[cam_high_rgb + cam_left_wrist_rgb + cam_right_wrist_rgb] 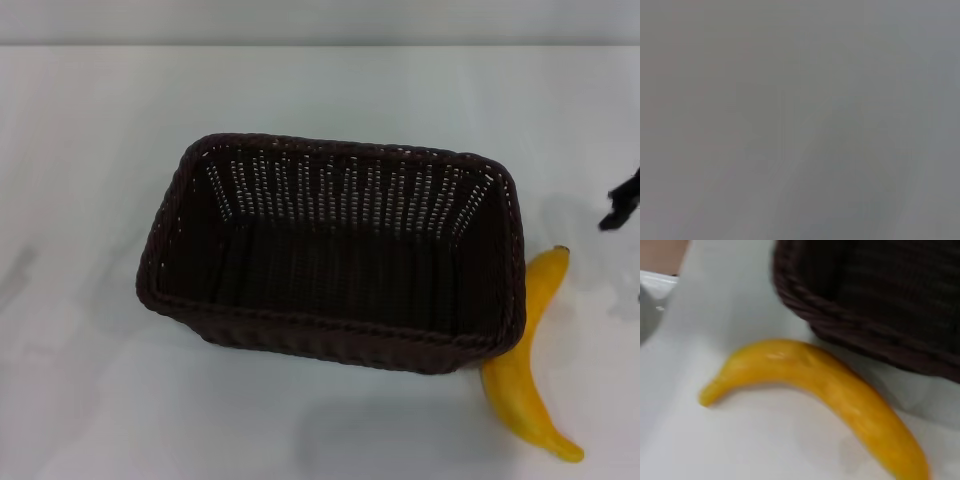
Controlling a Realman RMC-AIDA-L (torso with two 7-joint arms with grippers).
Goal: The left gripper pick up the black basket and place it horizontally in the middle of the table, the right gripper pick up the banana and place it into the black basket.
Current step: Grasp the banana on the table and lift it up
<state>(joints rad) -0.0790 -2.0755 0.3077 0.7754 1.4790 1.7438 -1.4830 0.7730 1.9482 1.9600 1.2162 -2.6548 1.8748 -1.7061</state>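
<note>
1. The large rectangular dark brown woven wicker black basket (pixel 335 250) stood upright on the plain white matte table (pixel 80 150), long side across the head view, roughly central; nothing lay inside it
2. The single curved bright yellow banana (pixel 528 360) lay on the table at the basket's right end, its convex side against or just beside the near right corner (contact could not be confirmed from the right wrist view, where the banana (pixel 810 385) ran close under the braided rim (pixel 850 325))
3. The right gripper (pixel 624 203) showed only as a black tip at the right edge of the head view, off the banana and holding nothing; how far its jaws stood apart could not be told
4. The left gripper was not visible in any view; its wrist camera showed only featureless grey
5. Judgement: basket placement appeared done; the banana pick remained
6. Risks: a finger descending on the basket side could strike the rim and shift the basket off centre; the smooth curved skin could roll or slip from an off-centre grasp
</note>
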